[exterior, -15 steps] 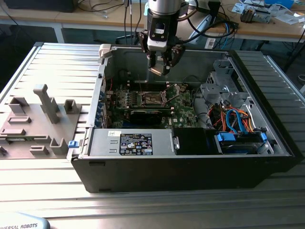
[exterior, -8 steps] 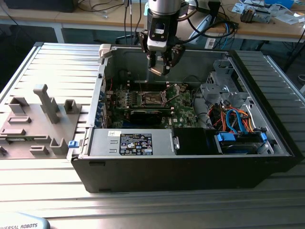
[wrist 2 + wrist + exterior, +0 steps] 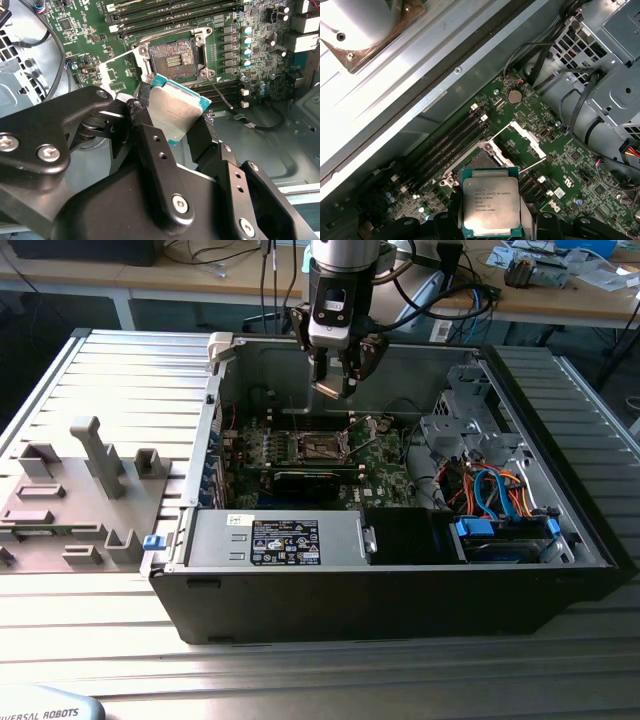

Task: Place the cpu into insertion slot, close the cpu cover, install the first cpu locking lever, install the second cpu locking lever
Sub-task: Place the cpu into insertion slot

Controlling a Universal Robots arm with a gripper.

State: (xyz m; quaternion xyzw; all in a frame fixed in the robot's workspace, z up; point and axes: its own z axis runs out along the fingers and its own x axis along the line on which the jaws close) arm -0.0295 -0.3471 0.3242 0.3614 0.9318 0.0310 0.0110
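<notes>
My gripper [image 3: 335,390] hangs inside the open computer case, above the green motherboard [image 3: 385,465]. It is shut on the cpu [image 3: 175,112], a flat square chip with a silver-grey top, held by two opposite edges between black fingers [image 3: 150,140]. In the first wrist view the cpu [image 3: 491,206] sits just short of the insertion slot [image 3: 476,160] and covers part of it. In the second wrist view the insertion slot [image 3: 174,59] lies bare, with a dark centre. The cpu cover [image 3: 526,137] stands swung up and open. A thin locking lever [image 3: 220,95] sticks up beside the slot.
A black expansion card [image 3: 305,480] lies in front of the socket, with a labelled power supply [image 3: 285,540] nearer still. At the exterior view's right sit a metal drive cage [image 3: 470,430] and blue cables [image 3: 500,490]. A grey fixture plate [image 3: 80,490] lies left of the case.
</notes>
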